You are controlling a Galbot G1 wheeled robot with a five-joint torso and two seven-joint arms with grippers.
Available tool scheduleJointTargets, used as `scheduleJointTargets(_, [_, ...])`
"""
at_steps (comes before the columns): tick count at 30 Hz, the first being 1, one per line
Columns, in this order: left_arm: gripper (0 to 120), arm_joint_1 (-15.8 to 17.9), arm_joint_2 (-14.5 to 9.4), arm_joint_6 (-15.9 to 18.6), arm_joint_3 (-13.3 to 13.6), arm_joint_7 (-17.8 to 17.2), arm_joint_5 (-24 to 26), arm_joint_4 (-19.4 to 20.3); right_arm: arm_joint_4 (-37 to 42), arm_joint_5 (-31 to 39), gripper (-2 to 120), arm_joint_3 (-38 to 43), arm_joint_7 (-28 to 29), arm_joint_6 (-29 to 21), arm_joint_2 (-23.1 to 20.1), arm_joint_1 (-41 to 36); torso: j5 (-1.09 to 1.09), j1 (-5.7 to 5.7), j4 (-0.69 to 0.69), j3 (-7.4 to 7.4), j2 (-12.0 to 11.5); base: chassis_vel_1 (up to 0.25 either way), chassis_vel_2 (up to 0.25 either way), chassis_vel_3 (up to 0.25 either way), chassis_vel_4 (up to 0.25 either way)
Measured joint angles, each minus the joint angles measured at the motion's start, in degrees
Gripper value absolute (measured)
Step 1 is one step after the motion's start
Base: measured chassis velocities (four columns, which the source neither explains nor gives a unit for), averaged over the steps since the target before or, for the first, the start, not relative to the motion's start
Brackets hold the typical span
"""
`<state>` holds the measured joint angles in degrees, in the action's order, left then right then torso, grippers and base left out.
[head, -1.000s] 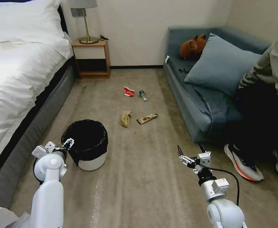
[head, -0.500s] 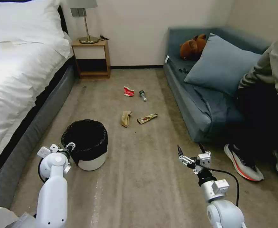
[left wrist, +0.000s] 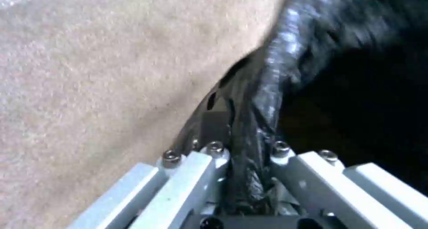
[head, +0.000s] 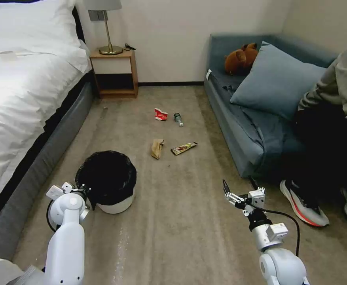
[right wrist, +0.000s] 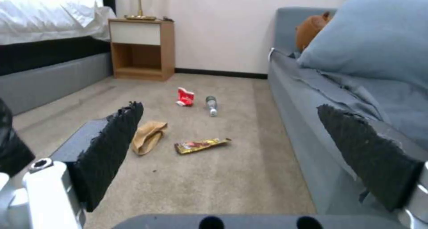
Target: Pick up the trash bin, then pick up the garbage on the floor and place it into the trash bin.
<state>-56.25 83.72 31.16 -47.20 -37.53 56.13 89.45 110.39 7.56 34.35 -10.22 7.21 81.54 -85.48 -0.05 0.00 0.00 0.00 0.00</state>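
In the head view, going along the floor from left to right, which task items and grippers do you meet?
Left gripper shut on the trash bin's liner → tan paper bag → snack wrapper → open right gripper.

Littered carpet (head: 189, 221) ahead; bed (head: 19, 118), sofa (head: 252, 130) flanking

My left hand (left wrist: 247, 148) is clamped on the rim of the trash bin (left wrist: 267, 88), with the crinkly black bag liner (left wrist: 285, 55) bunched between my two grey metal fingers (left wrist: 196, 168). One finger sits outside the rim, the other inside, and small screw heads show at their tips. The liner's glossy folds run up and away from my grip. Inside the rim the bin's hollow is dark. Outside it lies beige carpeted floor (left wrist: 98, 72).
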Motion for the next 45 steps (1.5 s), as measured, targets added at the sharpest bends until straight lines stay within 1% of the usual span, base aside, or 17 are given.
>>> scheduleJointTargets(3, [2, -0.3, -0.2, -0.1, -0.2, 0.2, 0.0, 0.6, -0.1, 0.2, 100, -0.2, 0.1, 0.1, 0.0, 0.0, 0.08, 0.0, 0.0, -0.01, 0.0, 0.0, 0.0, 0.0, 0.0])
scheduleJointTargets(8, [2, -1.2, -0.3, 0.1, -0.2, 0.2, -0.3, 1.4, -0.1, 0.1, 100, -0.5, 0.8, 0.1, -0.1, 0.0, 0.02, 0.0, 0.0, 0.0, 0.0, 0.0, 0.0, 0.0, 0.0])
scheduleJointTargets(11, [2, -2.8, -0.7, 0.9, 0.0, 0.2, -1.3, 3.6, -0.1, 0.0, 100, -0.6, 1.5, 0.2, -0.1, 0.3, 0.05, 0.0, -0.01, 0.0, 0.0, 0.0, 0.0, 0.0, 0.0])
scheduleJointTargets(13, [2, -5.8, -1.6, 3.1, 0.0, 0.3, -2.5, 7.8, -0.1, -0.4, 100, -1.0, 2.9, 0.6, 0.0, 1.0, 0.03, -0.01, 0.0, 0.0, 0.0, 0.0, 0.0, 0.0, 0.0])
scheduleJointTargets(14, [2, -5.8, -1.6, 3.1, 0.0, 0.3, -2.5, 7.8, -0.1, -0.4, 100, -1.0, 2.9, 0.6, 0.0, 1.0, 0.03, -0.01, 0.0, 0.0, 0.0, 0.0, 0.0, 0.0, 0.0])
scheduleJointTargets(16, [2, -9.0, -2.8, 5.6, -0.4, 2.1, -4.3, 12.1, -0.1, -0.6, 100, -1.4, 4.7, 0.4, 0.1, 1.5, 0.04, -0.01, 0.0, -0.01, 0.0, 0.0, 0.0, 0.0, 0.0])
scheduleJointTargets(17, [2, -11.6, -3.9, 6.8, -0.9, 4.8, -7.5, 15.0, 0.2, -0.6, 100, -1.9, 6.1, -0.7, 0.1, 1.5, 0.04, 0.0, 0.0, -0.01, 0.0, 0.0, 0.0, 0.0, 0.0])
scheduleJointTargets(21, [2, -14.0, -4.9, 7.3, -1.7, 7.9, -11.0, 17.2, 0.3, -0.6, 100, -2.9, 7.8, -1.1, 0.2, 1.7, 0.05, -0.01, 0.01, -0.01, 0.0, 0.0, 0.0, 0.0, 0.0])
scheduleJointTargets(23, [2, -18.1, -5.8, 8.0, -2.7, 12.3, -15.3, 20.8, -0.3, -0.7, 100, -3.9, 9.5, -0.7, 0.5, 2.0, 0.05, 0.0, 0.0, -0.01, 0.0, 0.0, 0.0, 0.0, 0.0])
scheduleJointTargets(24, [2, -18.1, -5.8, 8.0, -2.7, 12.3, -15.3, 20.8, -0.3, -0.7, 100, -3.9, 9.5, -0.7, 0.5, 2.0, 0.05, 0.0, 0.0, -0.01, 0.0, 0.0, 0.0, 0.0, 0.0])
scheduleJointTargets(25, [2, -20.8, -6.0, 8.1, -3.3, 15.8, -19.5, 23.1, -0.9, -1.3, 100, -4.3, 9.5, 0.5, 0.6, 2.2, 0.03, -0.01, 0.0, 0.0, 0.0, 0.0, 0.0, 0.0, 0.0])
scheduleJointTargets(26, [2, -20.8, -6.0, 8.1, -3.3, 15.8, -19.5, 23.1, -0.9, -1.3, 100, -4.3, 9.5, 0.5, 0.6, 2.2, 0.03, -0.01, 0.0, 0.0, 0.0, 0.0, 0.0, 0.0, 0.0])
scheduleJointTargets(28, [2, -22.5, -6.0, 8.2, -3.7, 18.3, -22.8, 25.0, -1.5, -2.0, 100, -4.5, 9.6, 2.1, 0.9, 2.6, 0.03, -0.01, 0.02, -0.01, 0.0, 0.0, 0.0, 0.0, 0.0])
scheduleJointTargets(31, [2, -24.7, -5.4, 9.8, -4.2, 22.8, -29.0, 30.9, -2.4, -3.1, 100, -5.2, 10.3, 5.5, 1.9, 3.2, 0.04, -0.01, 0.01, -0.01, 0.0, 0.0, 0.0, 0.0, 0.0])
scheduleJointTargets(36, [2, -25.0, -5.3, 10.8, -4.3, 23.7, -30.1, 34.1, -2.6, -3.9, 100, -5.2, 10.6, 6.7, 2.2, 3.3, 0.05, -0.01, 0.0, -0.01, 0.0, 0.0, 0.0, 0.0, 0.0])
scheduleJointTargets(39, [2, -26.0, -4.9, 11.1, -4.7, 23.7, -30.1, 38.7, -2.6, -4.0, 100, -4.4, 10.6, 7.9, 2.2, 3.3, 0.05, -0.01, -0.01, -0.01, 0.0, 0.0, 0.0, 0.0, 0.0])
scheduleJointTargets(45, [2, -27.9, -4.4, 11.2, -5.0, 23.9, -30.8, 40.8, -3.0, -3.8, 100, -3.0, 9.8, 9.7, 2.5, 2.7, 0.05, -0.01, 0.01, -0.01, 0.0, 0.0, 0.0, 0.0, 0.0])
